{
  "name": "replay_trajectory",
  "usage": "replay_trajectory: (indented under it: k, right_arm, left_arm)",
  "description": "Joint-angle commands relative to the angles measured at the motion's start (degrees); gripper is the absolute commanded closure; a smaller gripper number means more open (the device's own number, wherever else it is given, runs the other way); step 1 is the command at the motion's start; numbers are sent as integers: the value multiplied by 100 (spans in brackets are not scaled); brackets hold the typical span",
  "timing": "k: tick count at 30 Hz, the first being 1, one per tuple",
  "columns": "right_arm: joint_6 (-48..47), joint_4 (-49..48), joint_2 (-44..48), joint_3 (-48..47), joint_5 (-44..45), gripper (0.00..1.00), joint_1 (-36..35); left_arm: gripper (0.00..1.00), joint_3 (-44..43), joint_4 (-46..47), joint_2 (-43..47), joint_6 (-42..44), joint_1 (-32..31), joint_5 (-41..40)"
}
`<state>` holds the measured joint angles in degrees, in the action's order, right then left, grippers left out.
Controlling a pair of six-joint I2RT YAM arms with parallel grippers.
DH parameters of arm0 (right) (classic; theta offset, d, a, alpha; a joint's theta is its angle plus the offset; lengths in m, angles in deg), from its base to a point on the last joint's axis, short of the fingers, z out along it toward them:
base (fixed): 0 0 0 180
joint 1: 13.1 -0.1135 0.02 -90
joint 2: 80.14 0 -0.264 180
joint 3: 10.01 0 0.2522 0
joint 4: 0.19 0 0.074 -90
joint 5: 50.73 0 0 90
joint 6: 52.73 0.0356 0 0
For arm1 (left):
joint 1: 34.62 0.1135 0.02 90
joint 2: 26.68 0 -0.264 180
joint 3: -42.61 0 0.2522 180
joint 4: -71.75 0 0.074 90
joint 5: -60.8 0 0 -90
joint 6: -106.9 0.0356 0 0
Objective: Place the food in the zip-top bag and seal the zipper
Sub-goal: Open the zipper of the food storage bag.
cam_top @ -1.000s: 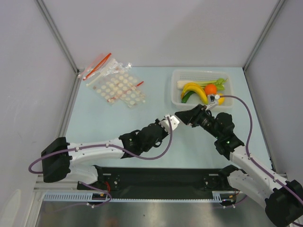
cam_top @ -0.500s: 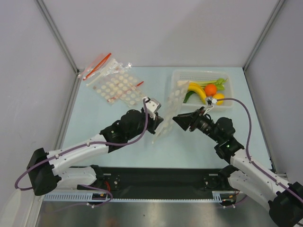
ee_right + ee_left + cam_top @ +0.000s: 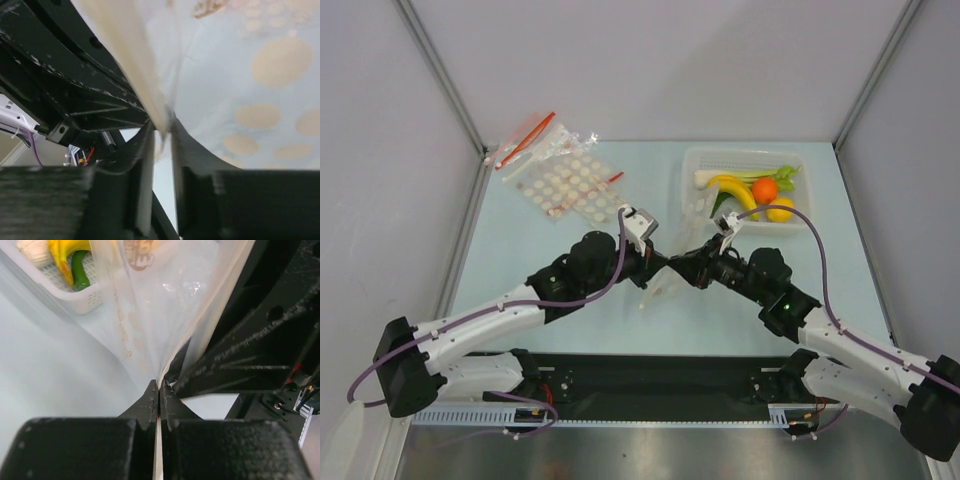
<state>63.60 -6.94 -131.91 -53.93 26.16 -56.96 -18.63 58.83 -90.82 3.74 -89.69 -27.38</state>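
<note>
Clear dotted zip-top bag (image 3: 160, 305) (crumpled, upright) is clamped by both left pincer (image 3: 159, 389) and right pincer (image 3: 162, 136).

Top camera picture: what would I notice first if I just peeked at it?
Probably the two black grippers, the left gripper and right gripper, meeting nose to nose mid-table, both pinching a see-through dotted zip-top bag between them. Next, the bright banana and orange in the white basket at the back right.
</note>
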Motion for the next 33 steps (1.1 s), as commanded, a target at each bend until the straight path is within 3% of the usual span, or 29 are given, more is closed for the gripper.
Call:
replay_trajectory:
  k: [1,4,13,26,33]
  right_arm:
    - [-145,-23,97,-202,492,82,-27]
    - [-110,117,88,-245,791,100,-27]
    - [22,478,229,-263,1512,100,35]
    - [171,794,229,-474,1039,100,123]
    - [742,111,-561,-509,64,100,237]
  left_arm:
    - [99,-59,250,270,-151,-13,213]
    - [100,-7,268,375,-160,-13,47]
    - [99,11,-40,604,-212,-13,-1174]
    - [100,-366,-822,314,-107,-127,-2194]
    - [100,-1298,-2544,130,-204,-530,-4293]
